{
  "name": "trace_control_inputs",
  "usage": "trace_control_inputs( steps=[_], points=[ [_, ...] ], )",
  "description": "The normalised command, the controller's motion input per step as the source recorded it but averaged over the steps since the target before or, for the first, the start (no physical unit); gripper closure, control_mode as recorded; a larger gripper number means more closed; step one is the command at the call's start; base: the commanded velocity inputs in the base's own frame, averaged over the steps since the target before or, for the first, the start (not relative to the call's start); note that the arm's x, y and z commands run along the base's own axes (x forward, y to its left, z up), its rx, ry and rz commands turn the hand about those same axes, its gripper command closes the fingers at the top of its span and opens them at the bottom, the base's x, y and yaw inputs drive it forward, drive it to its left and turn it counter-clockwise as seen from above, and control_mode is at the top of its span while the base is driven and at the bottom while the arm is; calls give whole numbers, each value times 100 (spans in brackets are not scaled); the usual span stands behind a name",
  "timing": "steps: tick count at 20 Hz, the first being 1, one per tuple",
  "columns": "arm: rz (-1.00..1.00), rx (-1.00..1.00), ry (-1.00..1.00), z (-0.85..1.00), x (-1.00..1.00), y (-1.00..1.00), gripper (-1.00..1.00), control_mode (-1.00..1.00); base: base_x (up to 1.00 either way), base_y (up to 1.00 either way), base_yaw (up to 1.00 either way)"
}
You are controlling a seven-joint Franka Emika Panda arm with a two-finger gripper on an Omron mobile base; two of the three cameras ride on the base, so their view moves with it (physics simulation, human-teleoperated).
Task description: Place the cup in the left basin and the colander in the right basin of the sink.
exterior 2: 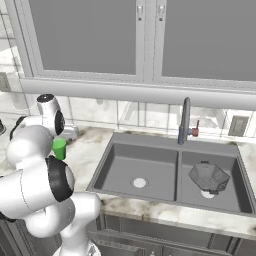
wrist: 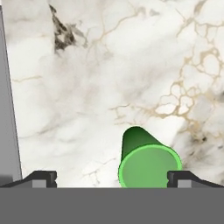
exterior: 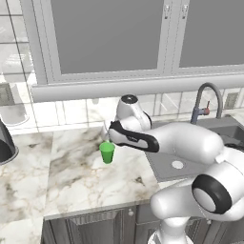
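The green cup (exterior: 107, 152) stands upright on the marble counter left of the sink (exterior 2: 170, 145). My gripper (exterior: 105, 137) hangs just above it, open. In the hand view the cup (wrist: 148, 162) sits between the two fingertips (wrist: 43, 177), close to the right one, and neither touches it. The cup (exterior 2: 59, 148) peeks out behind my arm in the right base view. The dark grey colander (exterior 2: 209, 176) lies in the right basin (exterior 2: 235, 192). The left basin (exterior 2: 125, 165) holds nothing but its pale drain.
A tall arched faucet (exterior 2: 185, 120) rises behind the sink's divider. A dark rounded appliance (exterior: 5, 143) sits at the counter's far left. A ledge and cabinets (exterior: 105, 38) hang over the back wall. The counter's front edge (exterior: 90, 209) runs well below the cup.
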Motion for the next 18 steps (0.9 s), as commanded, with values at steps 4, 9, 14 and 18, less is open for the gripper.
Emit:
trace_control_inputs(
  steps=[4, 9, 14, 18],
  points=[
    [0, 0, 0, -20, 6, 2, -100, -100, 0, 0, 0],
    [0, 0, 0, -17, 12, 0, -100, -100, 0, 0, 0],
    [1, 0, 0, -19, 12, 0, -100, -100, 0, 0, 0],
    [1, 0, 0, -18, 4, 0, -100, -100, 0, 0, 0]
  ],
)
